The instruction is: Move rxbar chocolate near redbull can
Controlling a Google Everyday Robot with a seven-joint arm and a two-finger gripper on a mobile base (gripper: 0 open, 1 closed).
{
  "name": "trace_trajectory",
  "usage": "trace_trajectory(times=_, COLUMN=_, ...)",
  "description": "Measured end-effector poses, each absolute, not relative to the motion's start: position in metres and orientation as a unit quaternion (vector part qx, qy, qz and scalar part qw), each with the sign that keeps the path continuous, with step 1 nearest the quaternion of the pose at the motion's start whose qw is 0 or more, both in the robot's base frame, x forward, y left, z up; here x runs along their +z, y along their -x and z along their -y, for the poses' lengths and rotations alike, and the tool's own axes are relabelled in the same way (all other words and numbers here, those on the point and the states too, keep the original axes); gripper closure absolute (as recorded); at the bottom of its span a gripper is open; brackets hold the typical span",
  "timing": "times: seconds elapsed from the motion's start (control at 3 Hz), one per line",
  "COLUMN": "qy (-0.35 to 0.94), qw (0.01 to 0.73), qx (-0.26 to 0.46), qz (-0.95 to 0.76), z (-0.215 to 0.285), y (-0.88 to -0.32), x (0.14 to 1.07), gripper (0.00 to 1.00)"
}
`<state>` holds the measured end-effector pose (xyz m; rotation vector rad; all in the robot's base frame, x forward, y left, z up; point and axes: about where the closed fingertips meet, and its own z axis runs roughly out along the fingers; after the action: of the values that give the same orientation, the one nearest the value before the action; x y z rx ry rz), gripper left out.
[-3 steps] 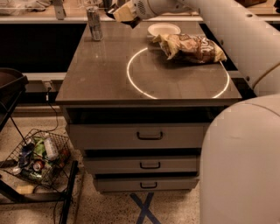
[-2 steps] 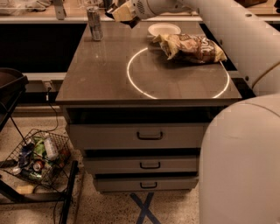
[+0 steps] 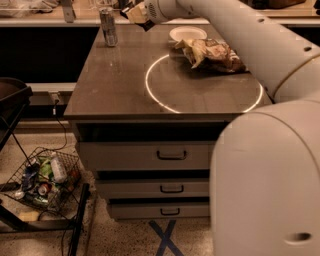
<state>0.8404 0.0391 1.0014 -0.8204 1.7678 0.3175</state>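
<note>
The redbull can (image 3: pixel 108 27) stands upright at the far left corner of the table (image 3: pixel 115 85). My gripper (image 3: pixel 132 13) hovers above the table's far edge, a short way right of the can. It is shut on a small light tan thing, the rxbar chocolate (image 3: pixel 126 8), which sticks out towards the can. Most of the bar is hidden by the gripper. My white arm (image 3: pixel 240 35) reaches in from the right across the table.
A white bowl (image 3: pixel 187 34) and a tan-and-brown chip bag (image 3: pixel 212 52) lie at the far right. A bright ring of light (image 3: pixel 150 90) marks the tabletop. Drawers (image 3: pixel 172 155) sit below. A wire basket of litter (image 3: pixel 45 177) stands on the floor at left.
</note>
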Motion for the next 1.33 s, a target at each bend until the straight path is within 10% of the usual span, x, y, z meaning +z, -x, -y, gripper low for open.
trace_trajectory(times=1.33, qy=0.312, qw=0.532, qx=0.085, qz=-0.783, z=-0.055, y=-0.942, x=0.940, gripper=1.00)
